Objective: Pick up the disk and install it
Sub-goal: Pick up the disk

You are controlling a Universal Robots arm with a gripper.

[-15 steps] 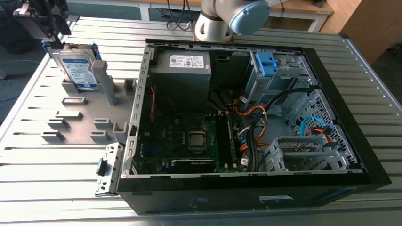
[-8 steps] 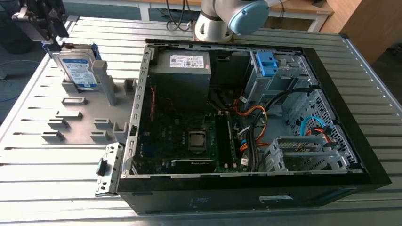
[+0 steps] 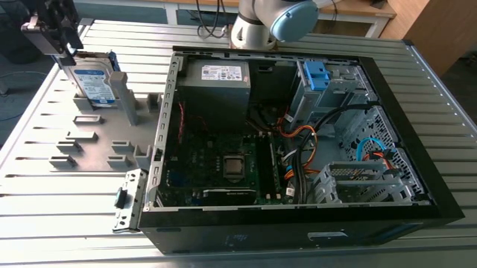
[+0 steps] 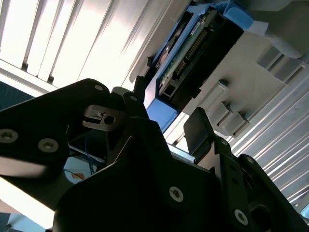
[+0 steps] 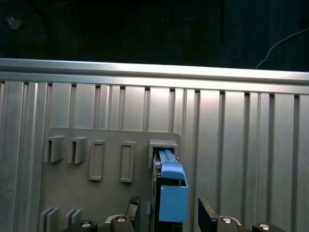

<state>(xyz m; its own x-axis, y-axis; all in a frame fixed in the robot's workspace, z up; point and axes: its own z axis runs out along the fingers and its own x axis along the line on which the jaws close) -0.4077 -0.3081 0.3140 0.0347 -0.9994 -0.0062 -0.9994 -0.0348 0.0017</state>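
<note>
Slatted table (image 3: 67,212), grey rack (image 3: 97,139): disk (image 3: 95,82) upright betw fingers of open claw (image 5: 169,202).

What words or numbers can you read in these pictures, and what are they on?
Label on the disk: print too small to read.
Sticker on the grey box: too small to read.
Mark on the case front: too faint to read.
So no text can be quoted.

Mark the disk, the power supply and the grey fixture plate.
disk (image 3: 95,84): exterior view, on its white-and-blue label.
power supply (image 3: 216,100): exterior view, on its grey face.
grey fixture plate (image 3: 100,131): exterior view, on a bare patch.
</note>
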